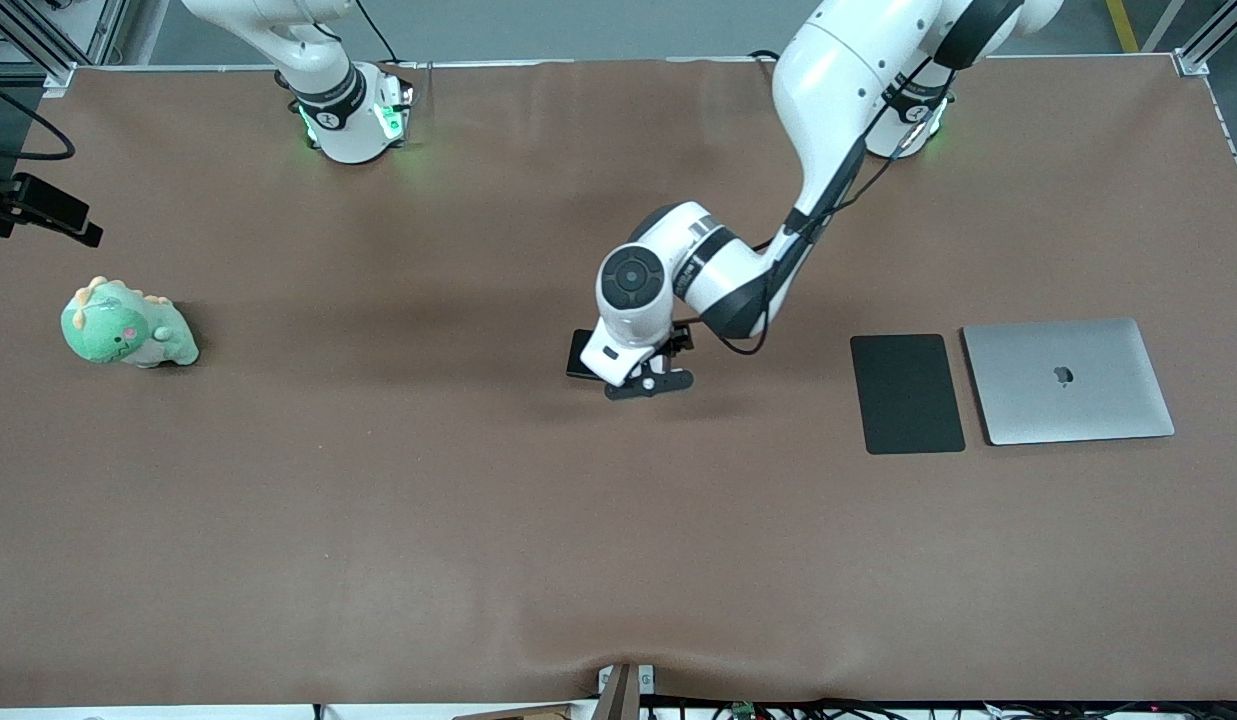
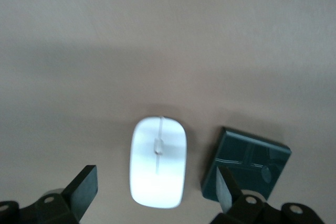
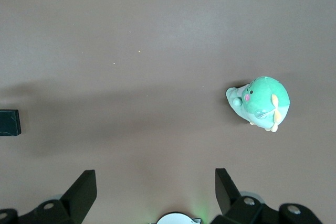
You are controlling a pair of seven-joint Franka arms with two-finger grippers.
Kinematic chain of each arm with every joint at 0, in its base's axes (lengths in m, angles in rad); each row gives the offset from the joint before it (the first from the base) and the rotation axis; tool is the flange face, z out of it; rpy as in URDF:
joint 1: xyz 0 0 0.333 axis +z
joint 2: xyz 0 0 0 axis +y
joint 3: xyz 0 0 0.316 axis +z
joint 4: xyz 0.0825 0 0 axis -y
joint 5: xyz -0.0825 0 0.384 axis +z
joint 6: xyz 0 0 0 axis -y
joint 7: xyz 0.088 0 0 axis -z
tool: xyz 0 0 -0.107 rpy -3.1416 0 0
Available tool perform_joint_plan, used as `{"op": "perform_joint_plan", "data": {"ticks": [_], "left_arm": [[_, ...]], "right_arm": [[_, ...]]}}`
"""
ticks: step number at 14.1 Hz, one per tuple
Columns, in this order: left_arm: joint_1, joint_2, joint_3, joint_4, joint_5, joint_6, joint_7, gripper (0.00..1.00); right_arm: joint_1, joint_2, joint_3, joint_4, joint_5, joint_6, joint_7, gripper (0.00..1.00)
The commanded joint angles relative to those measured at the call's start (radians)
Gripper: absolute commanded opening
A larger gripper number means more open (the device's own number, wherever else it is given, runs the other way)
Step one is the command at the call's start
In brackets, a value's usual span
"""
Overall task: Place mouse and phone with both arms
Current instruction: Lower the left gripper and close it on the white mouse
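The white mouse (image 2: pixel 157 162) lies on the brown table, with the black phone (image 2: pixel 247 165) close beside it, turned at an angle. My left gripper (image 2: pixel 156 190) hangs open right above the mouse, one finger on each side of it, holding nothing. In the front view the left hand (image 1: pixel 646 380) covers the mouse, and only an edge of the phone (image 1: pixel 579 355) shows. My right gripper (image 3: pixel 156 190) is open and empty, up over the table near its own base. It is at the left edge of the front view. A corner of the phone (image 3: pixel 9 123) shows at the edge of its wrist view.
A flat black mat (image 1: pixel 906 393) and a closed silver laptop (image 1: pixel 1068 380) lie side by side toward the left arm's end. A green plush dinosaur (image 1: pixel 126 325) sits toward the right arm's end. My black right gripper (image 1: pixel 38 210) juts over that end's edge.
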State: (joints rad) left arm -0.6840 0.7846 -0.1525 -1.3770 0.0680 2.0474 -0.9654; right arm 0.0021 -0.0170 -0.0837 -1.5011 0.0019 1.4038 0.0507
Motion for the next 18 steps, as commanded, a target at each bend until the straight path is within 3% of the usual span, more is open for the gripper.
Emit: {"op": "perform_joint_plan", "data": {"ticks": [1,6,18], "left_arm": [[-0.011,0.019,0.01,0.015,0.029,0.026,-0.029,1.0],[-0.009,0.019,0.01,-0.076,0.029,0.082,-0.021,1.0],[-0.012,0.013,0.01,-0.122,0.029,0.082,-0.033,0.91]], "right_arm": [[-0.028,0.009,0.015,0.018,0.013,-0.013,-0.019,1.0],[-0.028,0.009,0.015,0.018,0.013,-0.011,-0.019,1.0],[-0.027,0.009,0.015,0.018,0.013,-0.011,-0.019,1.0]]}}
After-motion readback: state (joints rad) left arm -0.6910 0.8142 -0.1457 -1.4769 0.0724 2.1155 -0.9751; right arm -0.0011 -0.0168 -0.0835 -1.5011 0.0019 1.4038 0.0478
